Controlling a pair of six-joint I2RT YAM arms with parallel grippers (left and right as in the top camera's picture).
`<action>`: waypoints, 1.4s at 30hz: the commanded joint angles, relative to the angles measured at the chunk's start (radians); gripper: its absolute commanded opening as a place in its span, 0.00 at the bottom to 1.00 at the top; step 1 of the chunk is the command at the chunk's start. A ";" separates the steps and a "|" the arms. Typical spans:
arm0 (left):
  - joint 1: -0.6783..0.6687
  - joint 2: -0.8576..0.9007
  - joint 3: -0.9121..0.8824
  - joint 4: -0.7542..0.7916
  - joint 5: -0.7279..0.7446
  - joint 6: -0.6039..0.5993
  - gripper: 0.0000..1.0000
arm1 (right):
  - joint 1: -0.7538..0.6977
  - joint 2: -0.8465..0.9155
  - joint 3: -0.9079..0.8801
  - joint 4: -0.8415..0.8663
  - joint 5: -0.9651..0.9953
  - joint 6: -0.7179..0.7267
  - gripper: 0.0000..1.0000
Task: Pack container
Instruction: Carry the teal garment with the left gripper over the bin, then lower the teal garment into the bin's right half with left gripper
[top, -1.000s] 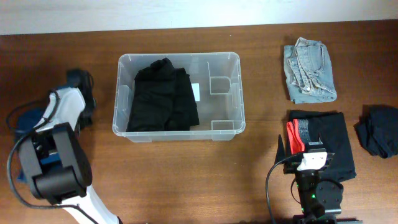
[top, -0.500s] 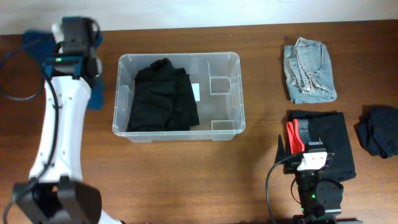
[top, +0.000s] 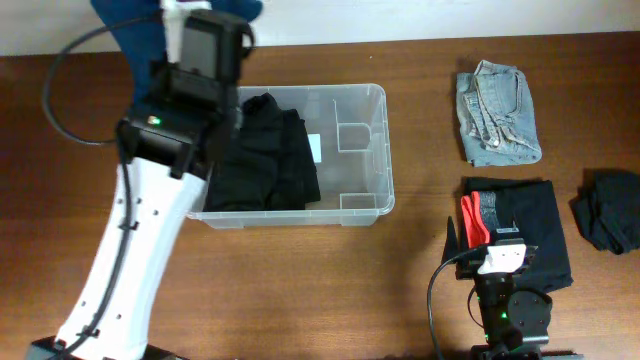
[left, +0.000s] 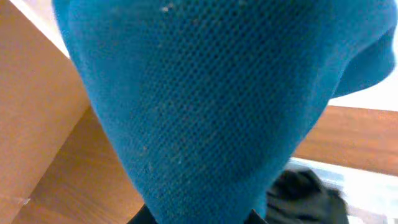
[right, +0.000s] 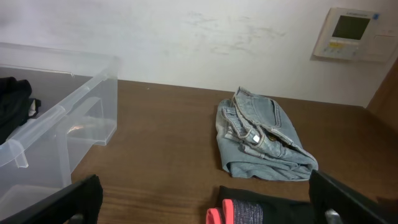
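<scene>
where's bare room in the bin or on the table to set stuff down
Bare: right end of the bin, past the black clothes; table strip between bin and jeans. Crowded: bin's left half, table's right end.

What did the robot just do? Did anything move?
The left arm swung from the table's left edge up and across to the container's left end, carrying a blue cloth. The black clothes inside, the jeans and the right arm stayed put.
</scene>
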 joint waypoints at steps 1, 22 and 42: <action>-0.085 -0.014 0.019 0.007 -0.048 0.016 0.01 | -0.006 -0.010 -0.005 -0.005 0.006 -0.004 0.98; -0.239 0.165 0.019 -0.339 0.063 -0.310 0.01 | -0.006 -0.010 -0.005 -0.006 0.006 -0.003 0.98; -0.244 0.405 0.019 -0.309 0.117 -0.305 0.01 | -0.006 -0.010 -0.005 -0.006 0.006 -0.003 0.98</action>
